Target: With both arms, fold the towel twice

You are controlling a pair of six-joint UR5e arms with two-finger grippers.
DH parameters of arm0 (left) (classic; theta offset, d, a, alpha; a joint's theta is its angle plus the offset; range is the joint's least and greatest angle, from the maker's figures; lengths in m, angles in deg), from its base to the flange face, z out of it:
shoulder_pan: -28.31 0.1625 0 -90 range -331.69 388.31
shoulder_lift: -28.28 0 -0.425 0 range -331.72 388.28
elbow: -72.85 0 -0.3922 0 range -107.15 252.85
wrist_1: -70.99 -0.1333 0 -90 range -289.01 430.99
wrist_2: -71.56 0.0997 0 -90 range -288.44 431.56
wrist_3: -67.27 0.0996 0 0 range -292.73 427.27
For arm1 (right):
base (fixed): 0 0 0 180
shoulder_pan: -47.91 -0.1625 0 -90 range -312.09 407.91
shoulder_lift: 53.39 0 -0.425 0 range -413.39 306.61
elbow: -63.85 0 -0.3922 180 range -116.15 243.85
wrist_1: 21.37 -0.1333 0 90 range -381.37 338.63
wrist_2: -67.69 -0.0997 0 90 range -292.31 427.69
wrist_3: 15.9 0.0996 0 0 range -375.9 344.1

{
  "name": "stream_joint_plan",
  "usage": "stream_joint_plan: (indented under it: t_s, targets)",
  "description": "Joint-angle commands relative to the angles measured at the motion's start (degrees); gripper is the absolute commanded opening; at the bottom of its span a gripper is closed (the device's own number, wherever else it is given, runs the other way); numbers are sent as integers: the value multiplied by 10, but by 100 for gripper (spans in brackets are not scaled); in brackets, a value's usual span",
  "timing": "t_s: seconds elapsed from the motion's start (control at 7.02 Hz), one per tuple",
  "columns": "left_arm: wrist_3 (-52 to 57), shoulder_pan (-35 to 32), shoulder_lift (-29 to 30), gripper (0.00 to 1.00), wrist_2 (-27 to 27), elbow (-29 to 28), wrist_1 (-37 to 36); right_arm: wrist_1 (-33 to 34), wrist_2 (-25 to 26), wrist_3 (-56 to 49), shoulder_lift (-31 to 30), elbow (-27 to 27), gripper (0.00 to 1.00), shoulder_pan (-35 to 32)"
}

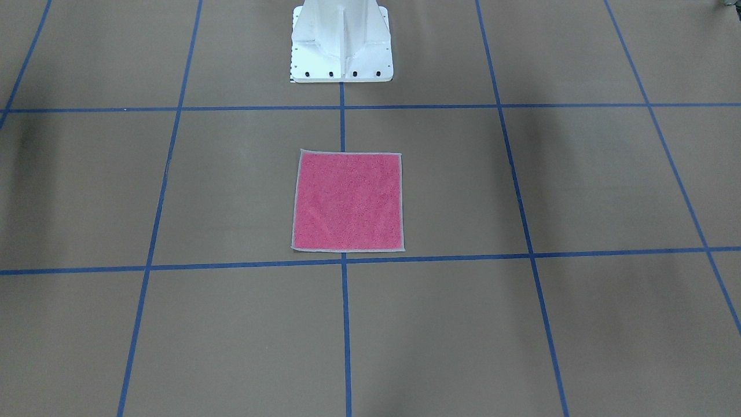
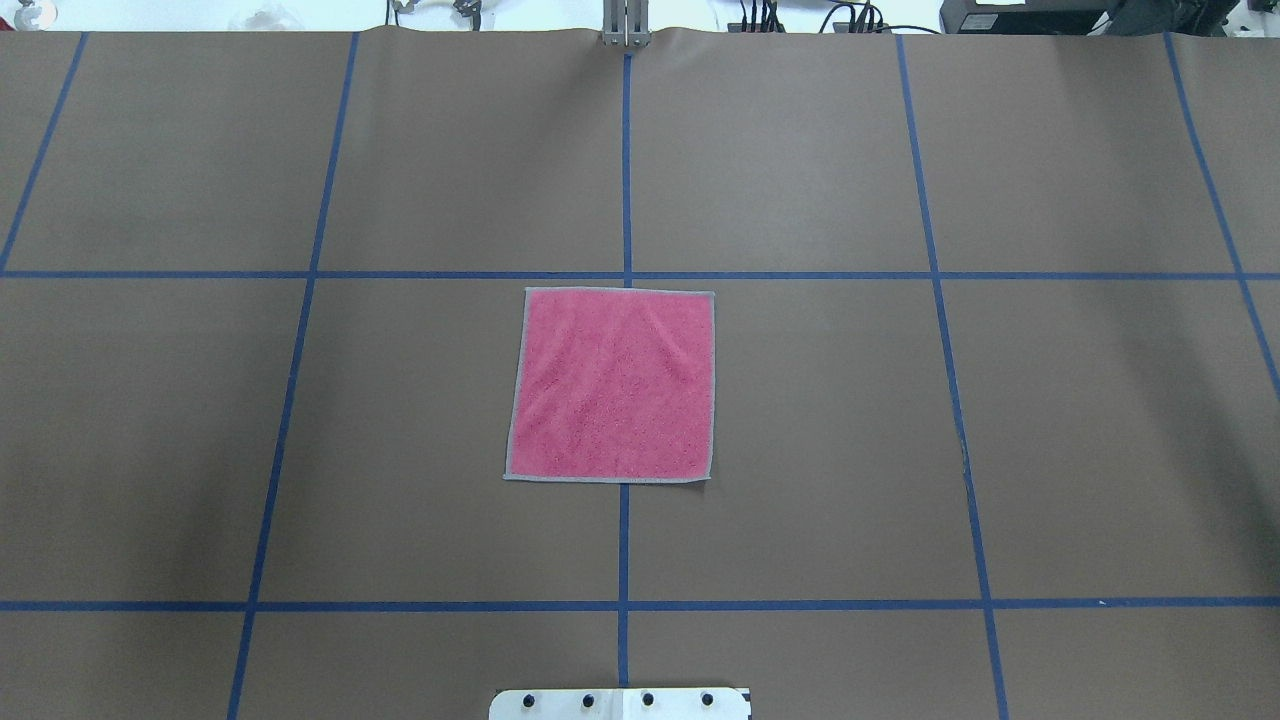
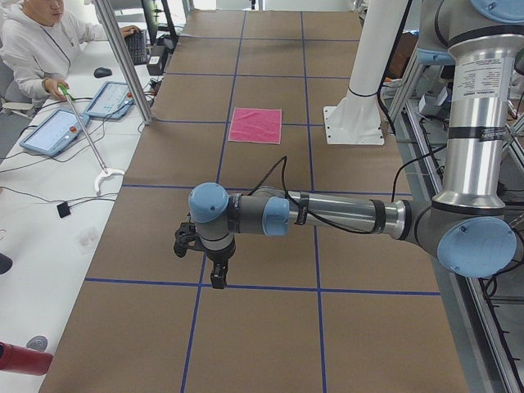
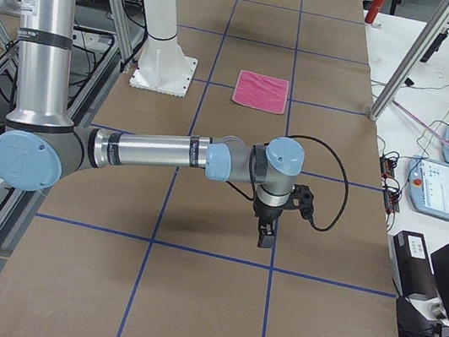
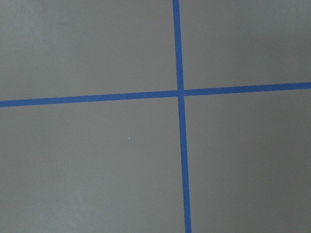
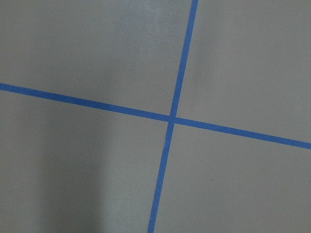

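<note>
Left end effector [image 3: 217, 281] and right end effector [image 4: 264, 240] each hung pointing down over a crossing of the blue tape [image 5: 180, 92], towards opposite ends of the table [image 2: 800, 450]. I had them only on the side cameras and could not tell how wide either stood. The towel [image 2: 612, 385] lay flat and unfolded, pink face up with a grey hem all round. It straddled the centre tape line in front of the white pedestal [image 1: 341, 49], well apart from both. Brown covering gridded with tape spread over the table. A person [image 3: 37, 45] sat at a side desk [image 3: 49, 196].
</note>
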Motion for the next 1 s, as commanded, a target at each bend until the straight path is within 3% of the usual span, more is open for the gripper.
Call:
stream_joint_plan:
  t_s: [0.0, 0.85]
  targets:
    - [0, 0, 1, 100, 0, 2, 5, 0, 1, 0, 2, 0, 100, 3]
    - [-7, 0, 7, 100, -2, 1, 15, 0, 3, 1, 9, 23, 100, 18]
